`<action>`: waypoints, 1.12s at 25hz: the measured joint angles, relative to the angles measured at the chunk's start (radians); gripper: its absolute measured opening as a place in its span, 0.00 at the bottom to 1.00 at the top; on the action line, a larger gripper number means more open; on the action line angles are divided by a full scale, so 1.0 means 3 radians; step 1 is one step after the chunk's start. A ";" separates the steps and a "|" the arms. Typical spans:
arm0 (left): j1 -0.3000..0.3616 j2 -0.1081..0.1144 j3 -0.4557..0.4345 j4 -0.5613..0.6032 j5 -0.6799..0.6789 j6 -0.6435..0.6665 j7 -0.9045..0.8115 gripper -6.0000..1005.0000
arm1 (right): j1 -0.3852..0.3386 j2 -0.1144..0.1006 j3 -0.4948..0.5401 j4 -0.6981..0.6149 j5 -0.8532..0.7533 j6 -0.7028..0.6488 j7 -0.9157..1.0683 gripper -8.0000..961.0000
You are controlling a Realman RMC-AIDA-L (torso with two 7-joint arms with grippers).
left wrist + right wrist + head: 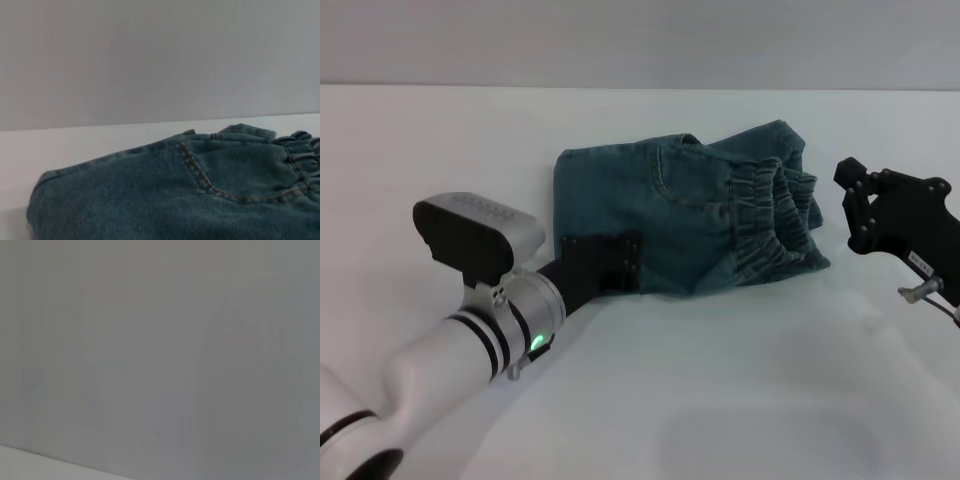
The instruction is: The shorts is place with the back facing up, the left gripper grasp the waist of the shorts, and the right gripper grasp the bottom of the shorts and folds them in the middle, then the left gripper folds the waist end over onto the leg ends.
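Head view: the left hand (605, 262) is seen low on the near edge of the shorts (670, 215), its black fingers lying against the denim; whether cloth is pinched cannot be told. The right hand (853, 205) is held just beside the waist (775, 215), apart from it, almost shut. The shorts lie folded on the white bench (740, 400), long axis across, waist toward the right arm. Pocket stitching is shown in both the head view and the left wrist view.

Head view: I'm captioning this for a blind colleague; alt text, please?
Folded shorts lie on a white table, waist toward the robot's right. The left gripper rests on their near left edge; the right gripper hovers beside the waist.
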 joint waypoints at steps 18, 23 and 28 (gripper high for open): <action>-0.0336 -0.0016 -0.0161 0.0397 -0.0009 0.0246 0.0037 0.08 | -0.0027 0.0011 0.0041 -0.0065 0.0008 0.0004 -0.0031 0.06; 0.0047 -0.0027 -0.0568 0.0211 -0.0010 0.0900 0.0681 0.08 | 0.0066 0.0014 0.0280 -0.0323 0.0336 -0.0026 -0.0285 0.07; 0.0401 -0.0032 -0.0858 0.0048 -0.0021 0.1476 0.1132 0.09 | 0.0179 0.0015 0.0559 -0.0718 0.1055 0.0019 -0.0836 0.07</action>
